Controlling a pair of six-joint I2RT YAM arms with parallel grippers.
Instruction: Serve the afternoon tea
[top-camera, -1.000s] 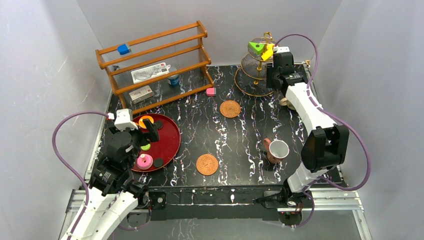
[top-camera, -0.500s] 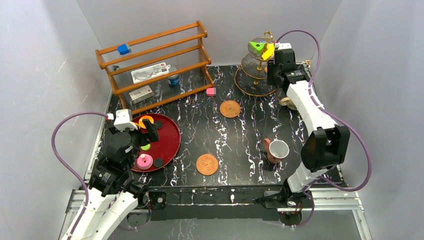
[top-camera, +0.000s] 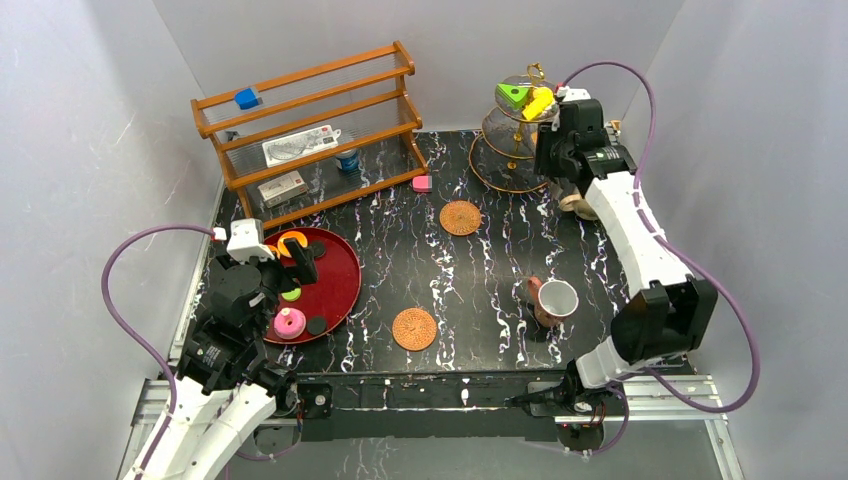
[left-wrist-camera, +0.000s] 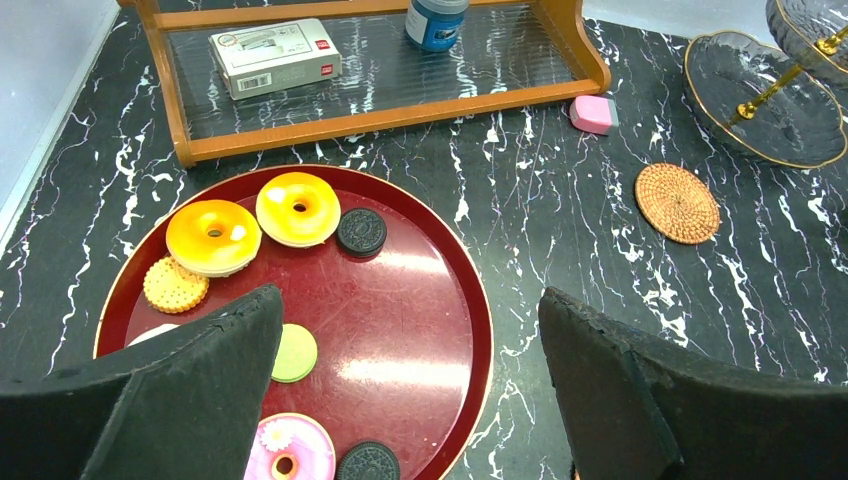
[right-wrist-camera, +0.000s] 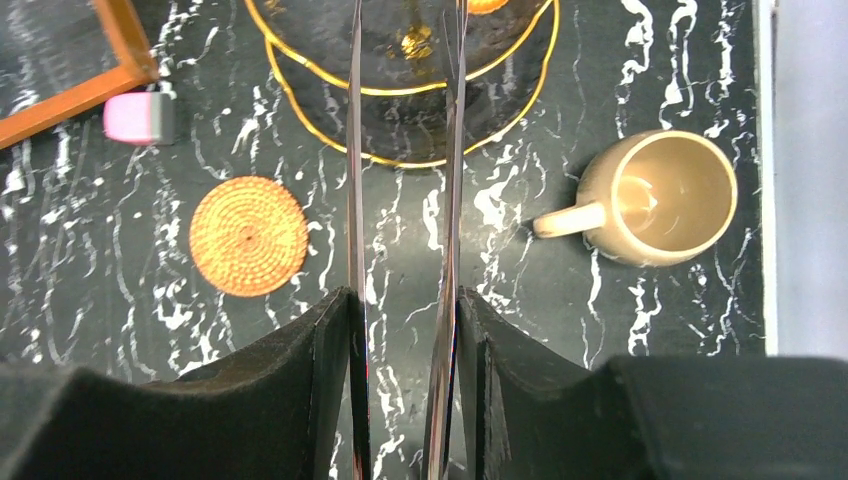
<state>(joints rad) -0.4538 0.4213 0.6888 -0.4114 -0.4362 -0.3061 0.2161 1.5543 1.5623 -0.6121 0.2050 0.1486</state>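
Note:
My left gripper hangs open over the red tray, with nothing between its fingers. On the tray lie a pink donut, two yellow donuts, an orange cookie, a green disc and black discs. My right gripper is part open around metal tongs that reach to the tiered glass stand. At the top tier a yellow piece sits at the tongs' tips beside a green wedge. The beige mug stands right of the stand.
A pinkish-brown cup stands at the front right. Woven coasters lie at mid-table and near the front. The wooden shelf at the back left holds a blue cube, white boxes and a blue can. A pink block lies beside it.
The right arm has swung a little to the right and its elbow has dropped toward the front. The tongs stay at the top tier. The left arm has not moved.

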